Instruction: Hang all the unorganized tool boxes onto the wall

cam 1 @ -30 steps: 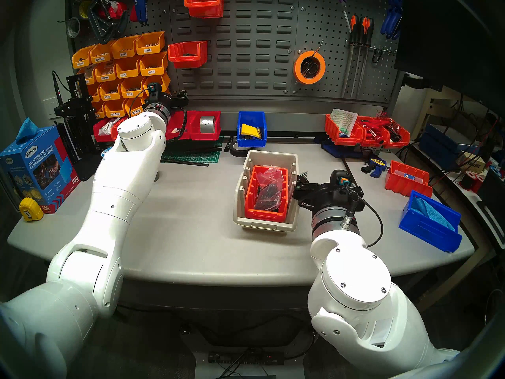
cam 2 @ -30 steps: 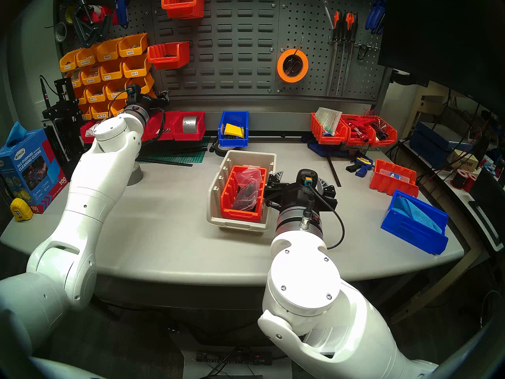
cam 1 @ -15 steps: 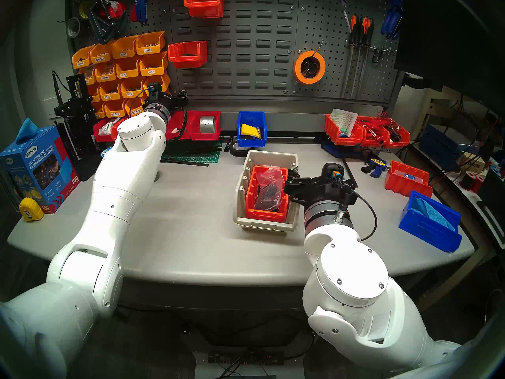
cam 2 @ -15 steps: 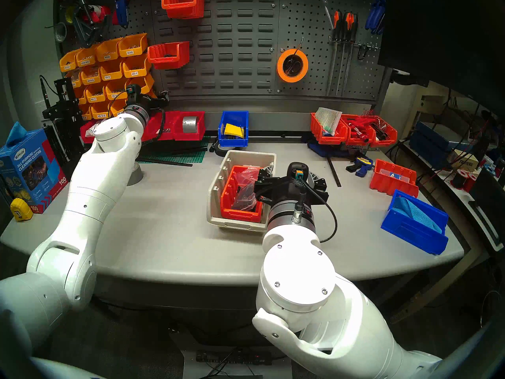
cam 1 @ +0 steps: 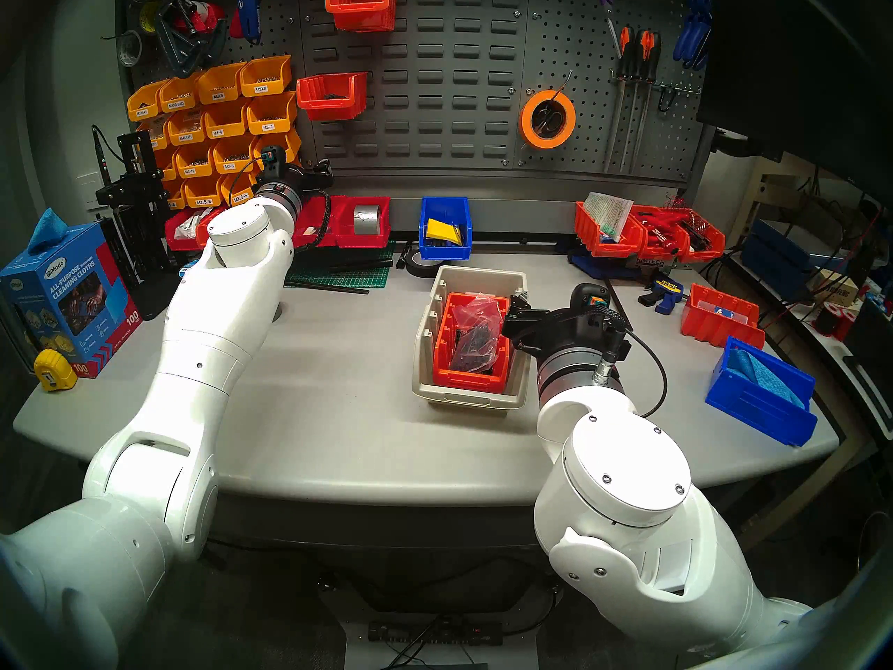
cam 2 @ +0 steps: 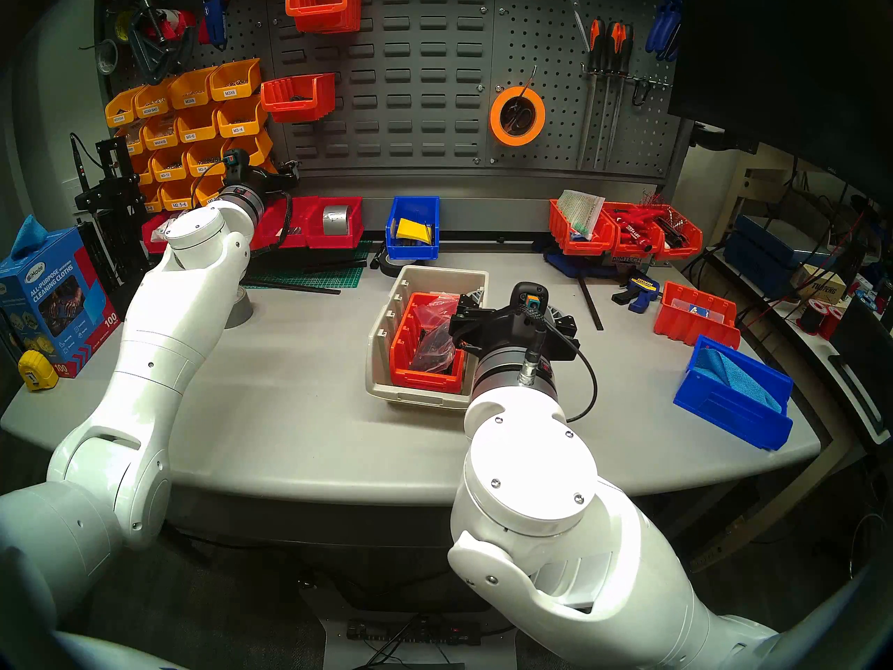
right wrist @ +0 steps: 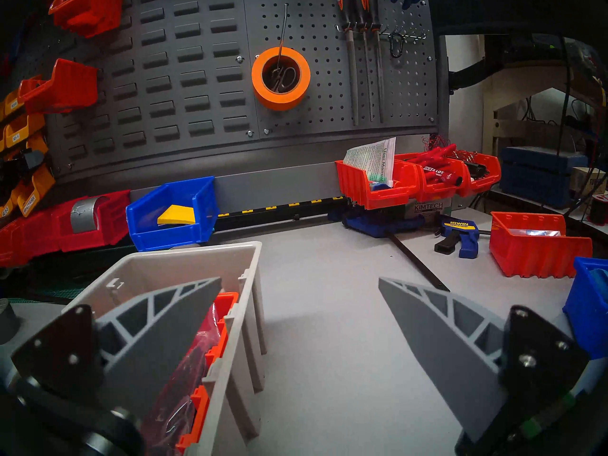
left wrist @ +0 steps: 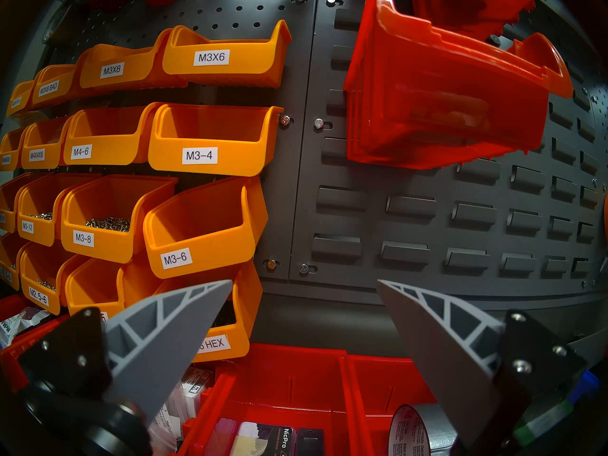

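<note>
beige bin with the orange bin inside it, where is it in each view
Head left: beige bin at table centre, right gripper at its right wall.
Head right: beige bin just left of centre.
Left wrist: not in view.
Right wrist: beige bin lower left, its right wall between the open fingers.
Shared landmark: orange tape roll on the pegboard.

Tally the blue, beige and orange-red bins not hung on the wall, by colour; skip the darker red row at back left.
Blue: 2, the yellow-card bin and the cloth bin.
Beige: 1, the beige bin.
Orange-red: 5, the nested bin, the loose bin, the three bins on the Kimtech box.
Total: 8.
</note>
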You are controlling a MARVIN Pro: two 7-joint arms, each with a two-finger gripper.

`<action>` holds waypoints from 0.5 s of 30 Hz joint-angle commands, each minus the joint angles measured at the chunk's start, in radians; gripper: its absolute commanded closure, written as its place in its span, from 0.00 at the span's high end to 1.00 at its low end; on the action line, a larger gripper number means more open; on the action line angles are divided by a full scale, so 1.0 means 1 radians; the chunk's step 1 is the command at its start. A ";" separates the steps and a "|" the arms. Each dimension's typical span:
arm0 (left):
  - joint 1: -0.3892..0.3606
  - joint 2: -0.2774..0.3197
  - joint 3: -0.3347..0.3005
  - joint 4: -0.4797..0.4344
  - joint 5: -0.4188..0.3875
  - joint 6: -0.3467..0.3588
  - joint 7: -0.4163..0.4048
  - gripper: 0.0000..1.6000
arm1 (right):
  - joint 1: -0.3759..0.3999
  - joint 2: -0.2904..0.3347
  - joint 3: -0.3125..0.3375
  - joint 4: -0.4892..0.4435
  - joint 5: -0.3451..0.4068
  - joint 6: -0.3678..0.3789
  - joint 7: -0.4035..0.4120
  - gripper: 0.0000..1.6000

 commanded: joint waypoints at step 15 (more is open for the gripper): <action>-0.018 -0.003 -0.003 -0.013 0.002 -0.007 0.004 1.00 | 0.003 0.048 -0.011 -0.007 0.016 -0.061 -0.007 1.00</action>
